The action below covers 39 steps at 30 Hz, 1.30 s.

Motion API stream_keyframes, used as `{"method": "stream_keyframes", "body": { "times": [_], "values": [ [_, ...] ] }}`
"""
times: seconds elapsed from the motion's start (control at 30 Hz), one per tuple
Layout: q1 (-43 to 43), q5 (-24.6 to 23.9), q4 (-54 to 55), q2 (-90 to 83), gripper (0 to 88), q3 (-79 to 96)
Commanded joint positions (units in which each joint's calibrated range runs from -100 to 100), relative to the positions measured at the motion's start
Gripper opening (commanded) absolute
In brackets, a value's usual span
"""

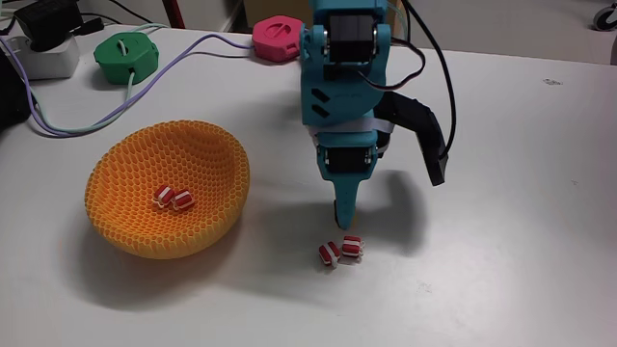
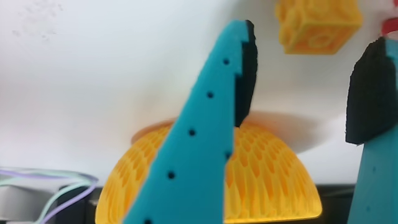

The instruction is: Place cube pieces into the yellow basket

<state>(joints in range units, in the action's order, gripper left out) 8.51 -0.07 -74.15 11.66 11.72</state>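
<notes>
The yellow basket (image 1: pixel 125 226) stands on the left of the table in the fixed view, with two red-and-white cubes (image 1: pixel 174 198) inside it. Two more striped cubes (image 1: pixel 340 251) lie on the table just in front of my teal gripper (image 1: pixel 343 218), which points straight down with its tip close above them. In the wrist view my gripper (image 2: pixel 312 37) is open, and a yellow-orange cube (image 2: pixel 318 25) lies on the table just past the fingertips, between them. A red speck (image 2: pixel 389 26) shows beside the right finger. The basket (image 2: pixel 261 180) sits behind the fingers.
A green puck (image 1: pixel 125 55) and a pink puck (image 1: pixel 280 39) sit at the back of the table. Cables (image 1: pixel 67 125) run from the green puck towards the left edge past a white adapter (image 1: pixel 43 58). White tabletop stretches to the right.
</notes>
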Motion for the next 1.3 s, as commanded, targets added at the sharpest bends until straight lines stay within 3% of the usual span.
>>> {"method": "stream_keyframes", "body": {
  "times": [0.0,0.3,0.47,0.6,0.77,0.93,1.0,1.1,1.27],
  "values": [
    [-0.2,0.0,1.0,0.3,22.2,-0.8],
    [0.9,0.0,2.5,3.0,19.4,-2.4],
    [0.7,1.8,4.4,3.4,0.5,-2.4],
    [-1.3,2.1,-0.5,0.7,0.0,-6.7],
    [-13.1,6.6,-16.5,-10.0,0.0,-26.5],
    [-29.1,13.4,-14.2,-12.8,0.0,-29.1],
    [-33.5,14.3,-8.3,-12.6,3.1,-21.2],
    [-37.1,13.9,-3.3,-12.1,16.2,-13.8],
    [-36.7,11.1,-10.6,-11.8,34.3,-19.0]
  ]
}}
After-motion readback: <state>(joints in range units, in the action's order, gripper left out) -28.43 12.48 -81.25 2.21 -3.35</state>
